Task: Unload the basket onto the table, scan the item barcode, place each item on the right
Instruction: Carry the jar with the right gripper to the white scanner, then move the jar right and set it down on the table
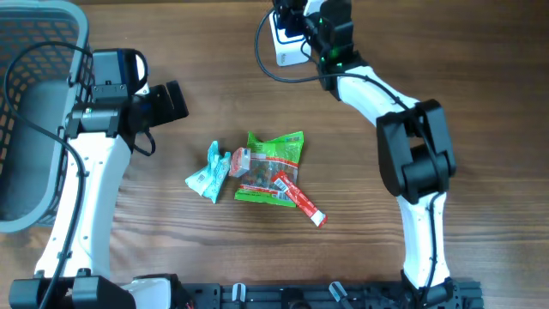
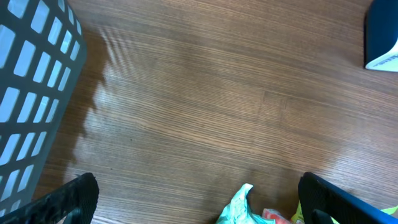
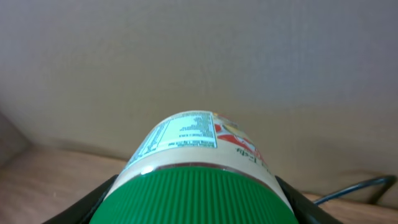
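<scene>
Wood-grain table w/ a plain pale wall behind. The right gripper (image 1: 324,34) is at the far edge of the table, clamped at about mid-width on a jar (image 3: 198,163). The wrist cam shows a black finger either side of its ribbed green lid (image 3: 196,196). So the task item is in the R hand, off the table, held just beside the white scanner (image 1: 287,47) and its black cable (image 1: 268,58).

Step in hand, as I read it: presenting the jar to the scanner. To do it well:
- Roll the wrist slowly so the label sweeps past the scanner window; I can't see a barcode from here, so it's prob. on a hidden side.
- Keep the jar near the window but not touching it, and keep the grip firm on the lid end so it can't slip.
- Pause at each turn; don't rush.

Writing: the label has a white nutrition-type panel w/ blue-green print, too small to read, plus a red/yellow graphic. No brand is legible.

Further out, mid-table, lies a small pile: a green packet (image 1: 274,159), a pale blue packet (image 1: 208,174) and a red stick pack (image 1: 302,201). Their print is unreadable at this size.

The left gripper (image 1: 171,101) sits spread wide and empty, beside the grey basket (image 1: 34,34).
</scene>
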### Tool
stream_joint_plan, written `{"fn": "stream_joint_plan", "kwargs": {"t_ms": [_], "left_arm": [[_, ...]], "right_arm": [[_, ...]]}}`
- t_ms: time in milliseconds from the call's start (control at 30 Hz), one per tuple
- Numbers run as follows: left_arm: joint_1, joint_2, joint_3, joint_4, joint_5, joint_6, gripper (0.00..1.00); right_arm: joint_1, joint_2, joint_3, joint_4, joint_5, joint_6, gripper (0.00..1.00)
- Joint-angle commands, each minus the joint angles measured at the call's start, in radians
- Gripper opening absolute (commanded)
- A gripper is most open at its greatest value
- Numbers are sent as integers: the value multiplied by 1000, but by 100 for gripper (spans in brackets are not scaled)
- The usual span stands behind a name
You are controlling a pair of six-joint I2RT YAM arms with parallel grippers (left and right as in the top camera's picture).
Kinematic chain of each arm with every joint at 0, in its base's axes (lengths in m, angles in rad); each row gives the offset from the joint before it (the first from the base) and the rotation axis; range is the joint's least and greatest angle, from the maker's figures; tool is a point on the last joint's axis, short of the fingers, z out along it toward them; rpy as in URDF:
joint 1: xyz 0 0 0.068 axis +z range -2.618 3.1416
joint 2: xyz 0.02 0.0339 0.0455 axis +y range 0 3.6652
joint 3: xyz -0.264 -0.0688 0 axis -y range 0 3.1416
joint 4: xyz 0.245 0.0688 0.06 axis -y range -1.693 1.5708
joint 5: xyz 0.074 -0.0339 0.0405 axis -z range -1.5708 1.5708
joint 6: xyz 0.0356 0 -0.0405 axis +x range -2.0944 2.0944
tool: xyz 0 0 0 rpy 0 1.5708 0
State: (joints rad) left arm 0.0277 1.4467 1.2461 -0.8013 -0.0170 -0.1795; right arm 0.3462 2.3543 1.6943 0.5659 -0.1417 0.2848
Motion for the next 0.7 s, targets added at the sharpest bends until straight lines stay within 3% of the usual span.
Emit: {"fn": "stream_joint_plan", "kwargs": {"t_ms": [0,367,567,667], "left_arm": [[3,-7,18,3,-6,15,100],[3,-7,18,3,-6,15,100],[3,-7,18,3,-6,15,100],[3,-7,18,3,-6,15,100]], "right_arm": [[2,61,26,64,17,32,37],[-3,63,26,73,6,56,36],[-42,-111,26,-111,-86,56,36],[-90,-261,26,-364,-166,25,35]]}}
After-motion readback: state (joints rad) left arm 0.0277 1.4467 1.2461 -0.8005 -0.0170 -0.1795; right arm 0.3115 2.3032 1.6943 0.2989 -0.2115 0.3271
